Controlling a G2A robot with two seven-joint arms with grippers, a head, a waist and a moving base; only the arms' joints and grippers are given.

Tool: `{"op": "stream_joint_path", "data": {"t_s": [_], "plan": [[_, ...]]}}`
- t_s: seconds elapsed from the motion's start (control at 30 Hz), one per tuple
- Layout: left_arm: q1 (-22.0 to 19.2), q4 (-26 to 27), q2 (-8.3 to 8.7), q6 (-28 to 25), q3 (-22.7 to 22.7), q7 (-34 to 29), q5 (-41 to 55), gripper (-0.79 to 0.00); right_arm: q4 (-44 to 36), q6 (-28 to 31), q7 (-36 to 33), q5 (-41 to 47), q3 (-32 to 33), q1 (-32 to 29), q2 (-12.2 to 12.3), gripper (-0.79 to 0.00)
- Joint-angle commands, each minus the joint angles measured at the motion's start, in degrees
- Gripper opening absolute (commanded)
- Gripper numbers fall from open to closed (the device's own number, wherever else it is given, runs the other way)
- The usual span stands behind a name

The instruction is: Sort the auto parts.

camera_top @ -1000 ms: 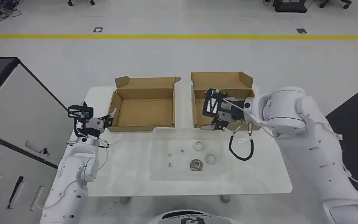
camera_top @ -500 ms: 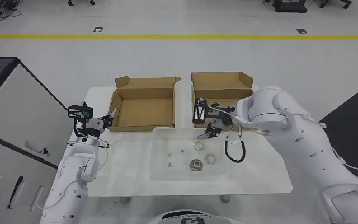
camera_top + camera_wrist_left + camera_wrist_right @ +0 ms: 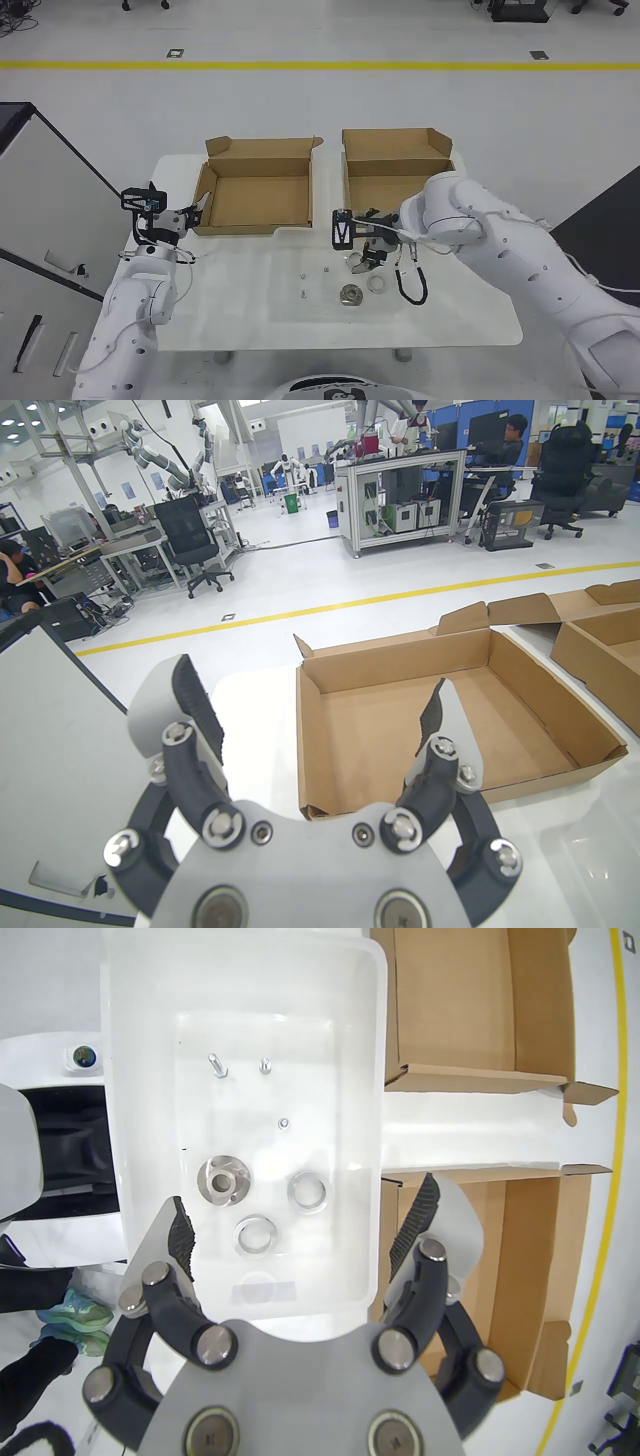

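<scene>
Parts in the tray point(image 3: 150, 1028), both hands spread wide with nothing held.

On the worktop point(image 3: 470, 310) the tray is set just in front of the left box point(image 3: 258, 200) and the right box point(image 3: 385, 190), which are placed side by side with their flaps raised. A flange point(image 3: 223, 1180) is seen in the tray, with two rings point(image 3: 309, 1191) close beside it. Two bolts point(image 3: 218, 1065) and a small nut point(image 3: 284, 1123) are laid further along, apart from the larger pieces. The right hand point(image 3: 365, 255) is held above the tray near the rings, its fingers point(image 3: 180, 1233) parted and nothing gripped. The left hand point(image 3: 312, 677) is kept at the worktop's left edge beside the left box, likewise spread, well apart from the tray.
</scene>
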State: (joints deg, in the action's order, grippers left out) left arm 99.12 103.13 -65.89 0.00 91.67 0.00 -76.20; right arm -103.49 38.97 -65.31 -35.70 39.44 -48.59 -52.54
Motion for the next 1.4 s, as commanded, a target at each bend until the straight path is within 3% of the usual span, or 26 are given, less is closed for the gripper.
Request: {"op": "stream_joint_path", "data": {"t_s": [0.0, 0.57, 1.17, 1.37], "plan": [[0.0, 0.0, 0.0, 0.0, 0.0, 0.0, 0.0, 0.0, 0.1, 0.0, 0.0, 0.0, -1.1, 0.1, 0.0, 0.0], [0.0, 0.0, 0.0, 0.0, 0.0, 0.0, 0.0, 0.0, 2.7, 0.9, 1.3, -2.8, -6.6, -0.9, -0.6, 0.0], [0.0, 0.0, 0.0, 0.0, 0.0, 0.0, 0.0, 0.0, 3.1, 0.3, 2.9, -3.0, -6.3, -1.2, -0.6, 0.0], [0.0, 0.0, 0.0, 0.0, 0.0, 0.0, 0.0, 0.0, -0.8, -2.8, -2.8, -4.7, -8.6, -0.5, -0.8, 0.0]]}}
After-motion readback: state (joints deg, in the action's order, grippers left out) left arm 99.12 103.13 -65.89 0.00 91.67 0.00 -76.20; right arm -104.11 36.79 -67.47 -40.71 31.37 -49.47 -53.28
